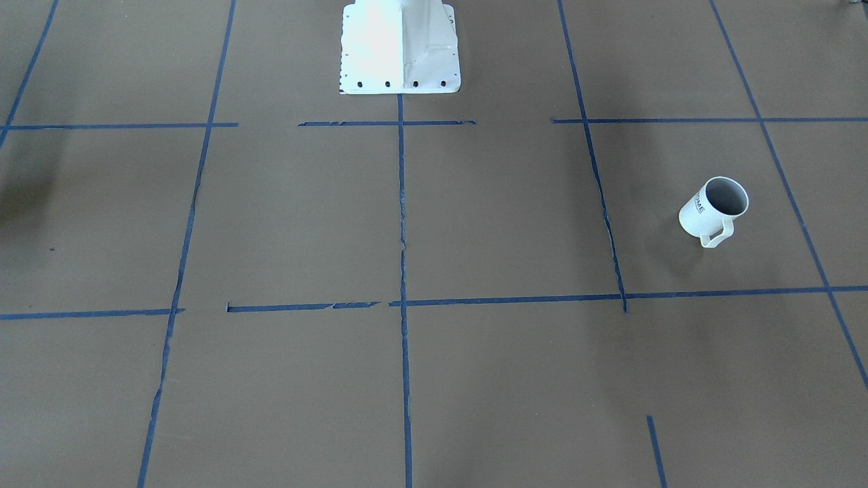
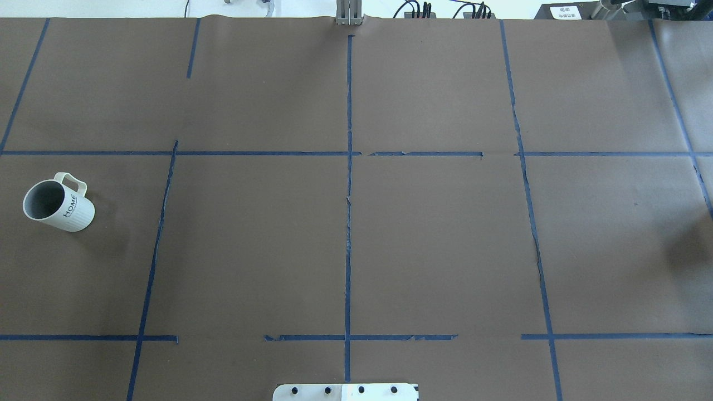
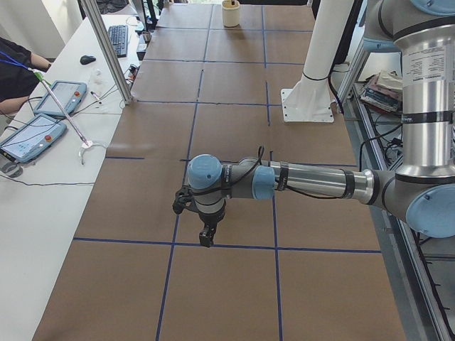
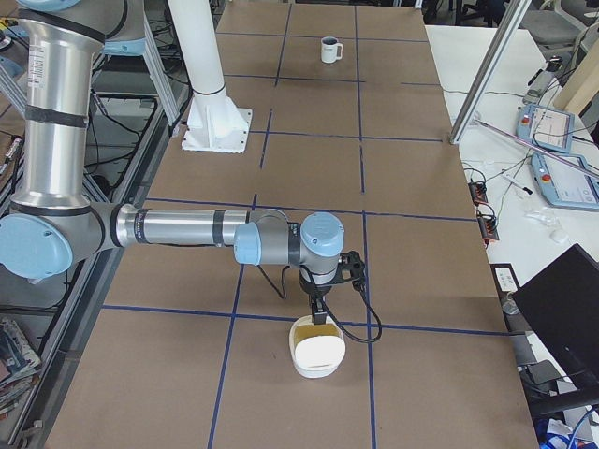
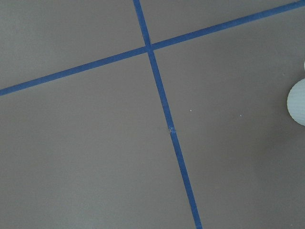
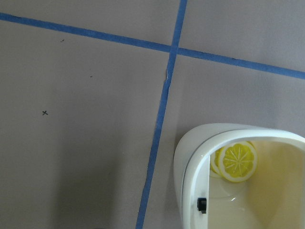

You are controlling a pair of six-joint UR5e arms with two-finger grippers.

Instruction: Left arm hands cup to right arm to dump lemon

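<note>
The cup (image 1: 715, 211), a white ribbed "HOME" mug (image 2: 58, 205), stands upright on the brown table, small and far in the exterior right view (image 4: 329, 50). Its inside shows only grey. My left gripper (image 3: 206, 240) hangs above the table on the outstretched near arm, which hides the cup in the left view; I cannot tell if it is open or shut. My right gripper (image 4: 319, 320) points down just over a white bowl (image 4: 318, 352); its state is also unclear. Two yellow lemon slices (image 6: 237, 161) lie in that bowl (image 6: 190, 157).
Blue tape lines (image 2: 348, 223) divide the table into squares. The robot's white base (image 1: 400, 47) stands at the table's edge. A side table with tablets (image 3: 43, 117), a keyboard and a person's sleeve (image 3: 14, 64) runs along the far side.
</note>
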